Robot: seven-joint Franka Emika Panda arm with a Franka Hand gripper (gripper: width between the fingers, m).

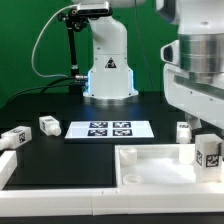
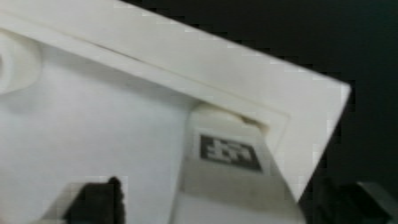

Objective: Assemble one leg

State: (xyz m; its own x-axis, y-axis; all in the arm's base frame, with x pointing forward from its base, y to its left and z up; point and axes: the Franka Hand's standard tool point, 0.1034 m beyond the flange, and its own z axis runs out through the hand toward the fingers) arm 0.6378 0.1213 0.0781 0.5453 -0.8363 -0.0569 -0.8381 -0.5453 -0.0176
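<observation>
Hovers with the hand (image 2: 222,205) released, fingers (image 2: 98,200) spread to either side of the leg (image 2: 231,152) and seemingly clear of it. Find that leg upright at the corner of the tray (image 1: 150,152) on the exterior view's right. Probably screwing it in. Close squarely on two flat faces, keep plumb over that tray corner, twist without side push, let go, re-grip. Leave alone the spare legs (image 1: 48,125) on the table (image 1: 70,160) beyond the tray.

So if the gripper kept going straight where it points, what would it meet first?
Probably the leg, lined up between the gripper's open fingers, by the tray corner; depth is unclear.
</observation>
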